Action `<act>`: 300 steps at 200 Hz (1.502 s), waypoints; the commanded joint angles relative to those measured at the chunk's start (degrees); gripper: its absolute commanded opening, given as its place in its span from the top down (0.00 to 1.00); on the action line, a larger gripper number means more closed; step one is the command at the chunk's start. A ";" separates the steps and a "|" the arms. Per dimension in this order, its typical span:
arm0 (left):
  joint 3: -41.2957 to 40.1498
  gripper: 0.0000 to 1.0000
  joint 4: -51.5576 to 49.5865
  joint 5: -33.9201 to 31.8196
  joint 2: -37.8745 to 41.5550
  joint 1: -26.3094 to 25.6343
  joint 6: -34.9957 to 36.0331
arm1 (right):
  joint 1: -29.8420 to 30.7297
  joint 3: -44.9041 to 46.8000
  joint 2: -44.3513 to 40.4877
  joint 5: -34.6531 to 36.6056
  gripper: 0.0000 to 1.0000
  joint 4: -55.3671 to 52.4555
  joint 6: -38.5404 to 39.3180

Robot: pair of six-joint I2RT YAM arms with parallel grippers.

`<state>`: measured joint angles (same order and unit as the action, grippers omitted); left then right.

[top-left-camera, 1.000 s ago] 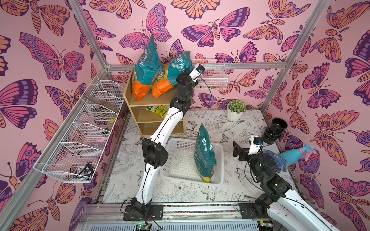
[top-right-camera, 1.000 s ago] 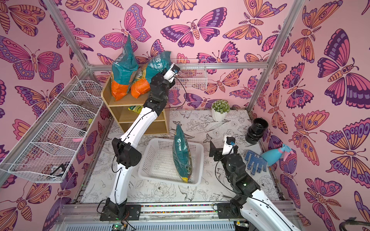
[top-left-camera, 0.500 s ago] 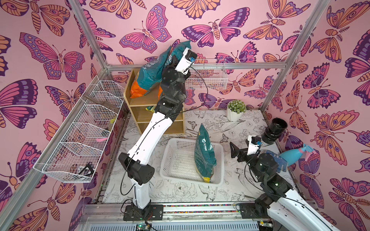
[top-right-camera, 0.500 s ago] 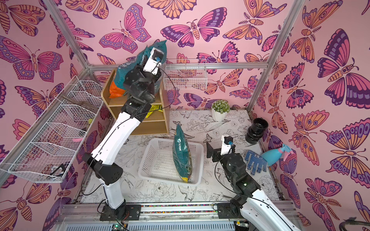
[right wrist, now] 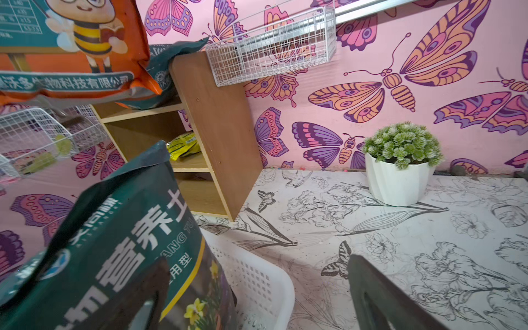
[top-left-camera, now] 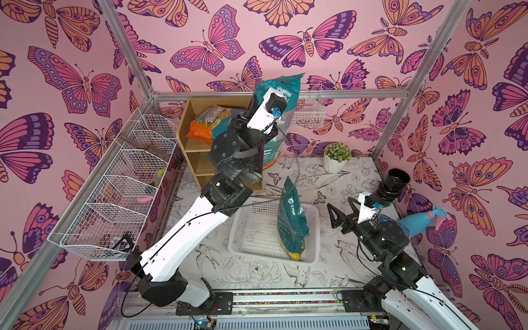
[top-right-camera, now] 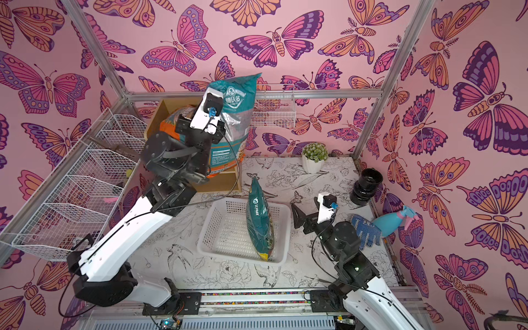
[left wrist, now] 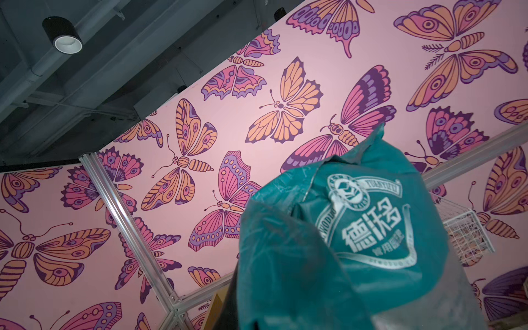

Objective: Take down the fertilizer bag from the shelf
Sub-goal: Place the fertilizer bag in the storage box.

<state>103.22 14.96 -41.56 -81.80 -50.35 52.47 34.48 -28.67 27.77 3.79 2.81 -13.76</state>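
With the basket [top-left-camera: 251,233] as the dial's centre in both top views and 12 at the back wall, the shelf [top-left-camera: 200,165] stands on the counter [top-left-camera: 328,177] at 11 o'clock, against that wall. The left hand [top-left-camera: 261,128] is raised high at 12 o'clock and clenched on the bag [top-left-camera: 281,91]. Its fingers are hidden behind the wrist, so where they pinch cannot be told.

The bag hangs upright in the air, teal top up and orange bottom down. It is off the shelf's top tier and in front of its 3 o'clock side board; whether it brushes that board cannot be told. In the left wrist view the bag's creased teal top with white print fills one corner.

A second bag [top-left-camera: 211,120] lies on the shelf's top tier. A yellow packet [right wrist: 184,145] lies on the middle tier. A soil bag [top-left-camera: 291,217] stands on edge in the basket's 3 o'clock half.

The right hand [top-left-camera: 340,204] hovers low at 3 o'clock, just beside the basket's rim. It is released and empty, fingers spread wide and pointing to about 10 o'clock.

A plant [top-left-camera: 337,153] sits at 1 o'clock by the back wall and a black pot [top-left-camera: 393,183] at 2 o'clock. A glove [top-right-camera: 367,233] and a spray bottle [top-left-camera: 420,223] lie beyond the right arm at 3 o'clock. Wire baskets [top-left-camera: 137,171] line the wall from 9 to 10 o'clock.
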 commanded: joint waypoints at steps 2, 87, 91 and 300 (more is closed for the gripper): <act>-6.86 1.00 21.84 -4.33 6.03 -3.03 3.39 | -0.14 -2.26 -2.45 -4.23 0.02 -2.30 -3.05; -31.47 1.00 66.95 -21.52 11.41 -12.08 30.18 | 9.40 -6.65 1.89 -12.45 0.13 -2.78 -6.50; -33.42 1.00 66.95 -22.04 12.35 -12.14 28.23 | 10.53 -6.97 2.47 -11.78 0.13 -2.88 -6.25; -58.31 0.99 66.43 -31.38 17.32 -15.73 6.81 | 64.75 -27.48 34.54 57.07 0.02 -12.01 8.25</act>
<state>45.10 76.55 -78.67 -65.78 -65.45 61.60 98.76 -57.47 60.16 51.83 -11.05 -7.51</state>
